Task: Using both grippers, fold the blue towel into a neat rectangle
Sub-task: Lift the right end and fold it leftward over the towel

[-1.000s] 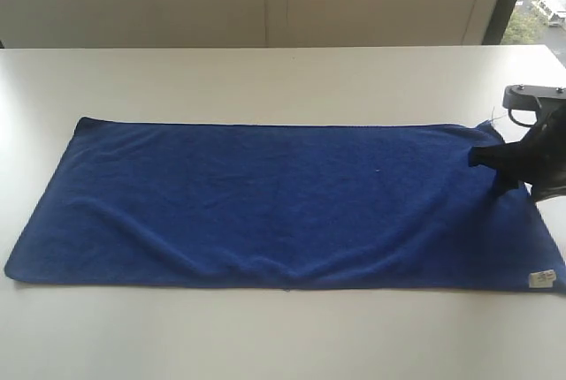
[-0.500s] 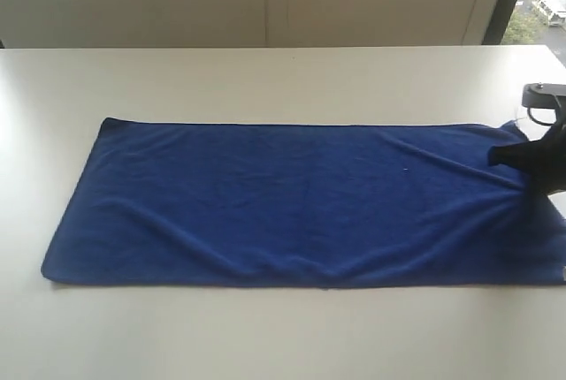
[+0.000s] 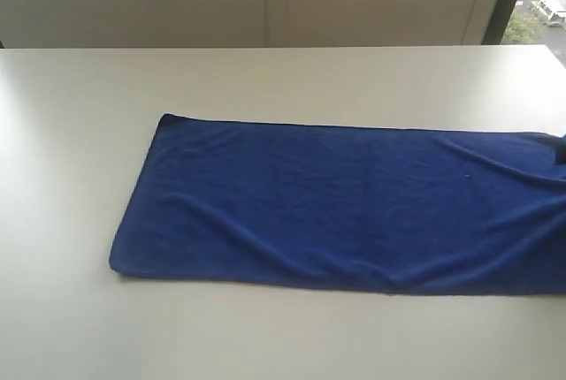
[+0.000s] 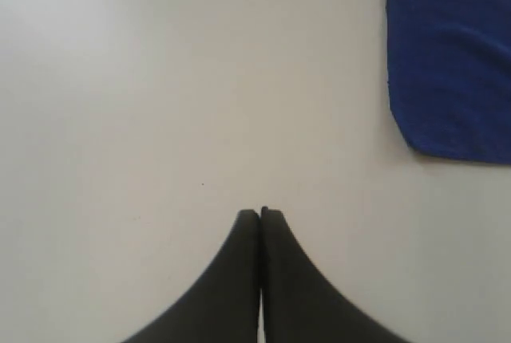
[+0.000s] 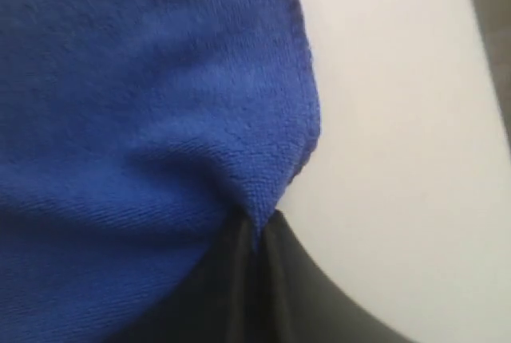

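Observation:
The blue towel (image 3: pixel 345 203) lies flat on the white table as a long strip, running off the right edge of the exterior view. My right gripper (image 5: pixel 257 231) is shut on the towel's edge (image 5: pixel 263 191), with the cloth bunched between its black fingers; only a dark sliver of it (image 3: pixel 562 148) shows at the right border of the exterior view. My left gripper (image 4: pixel 260 214) is shut on nothing, over bare table, with a rounded towel corner (image 4: pixel 447 56) off to one side. The left arm does not show in the exterior view.
The white table (image 3: pixel 265 79) spreads around the towel, with a pale wall behind and a window strip (image 3: pixel 539 0) at the far right. The table's edge (image 5: pixel 479 32) shows close to the right gripper.
The right gripper has dragged the towel to the right, sliding out of the exterior view. The towel's left end has moved from the far left toward the middle.

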`<state>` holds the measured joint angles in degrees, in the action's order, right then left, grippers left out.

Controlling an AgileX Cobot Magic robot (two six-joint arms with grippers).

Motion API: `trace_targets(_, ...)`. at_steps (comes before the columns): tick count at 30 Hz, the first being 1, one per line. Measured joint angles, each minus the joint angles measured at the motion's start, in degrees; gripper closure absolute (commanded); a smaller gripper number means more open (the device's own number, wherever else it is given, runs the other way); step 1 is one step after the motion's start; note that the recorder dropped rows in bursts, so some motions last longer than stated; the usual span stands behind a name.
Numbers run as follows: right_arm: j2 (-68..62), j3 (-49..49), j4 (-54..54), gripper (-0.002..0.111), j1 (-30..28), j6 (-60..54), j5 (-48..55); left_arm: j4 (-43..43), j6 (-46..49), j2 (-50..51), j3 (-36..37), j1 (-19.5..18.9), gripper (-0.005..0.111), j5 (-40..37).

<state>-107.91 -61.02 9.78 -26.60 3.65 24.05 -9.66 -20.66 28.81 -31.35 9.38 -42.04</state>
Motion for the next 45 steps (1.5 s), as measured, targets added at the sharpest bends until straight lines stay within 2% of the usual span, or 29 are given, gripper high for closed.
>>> trace_targets(7,9.39,-1.85,0.11,0.108,3.11,-0.74,0.45,0.0,0.0,0.0,0.0,0.0,0.107,0.0)
trace_targets(16,15.53,-8.92,-2.26,0.108,12.93,-0.86,9.19,0.0,0.0,0.0,0.0,0.0,0.107,0.0)
trace_targets(23,15.27,-15.66,-3.1,0.108,30.43,0.01,11.82,0.0,0.0,0.0,0.0,0.0,0.107,0.0)
trace_targets(29,11.96,-18.34,-3.52,0.108,39.27,2.38,7.77,0.0,0.0,0.0,0.0,0.0,0.107,-0.11)
trace_targets(34,10.95,-21.65,-3.73,0.108,44.41,3.69,7.06,0.0,0.0,0.0,0.0,0.0,0.107,-0.11)
trace_targets(45,7.97,-27.37,-5.14,0.108,51.34,3.91,7.28,0.0,0.0,0.0,0.0,0.0,0.107,-0.11)
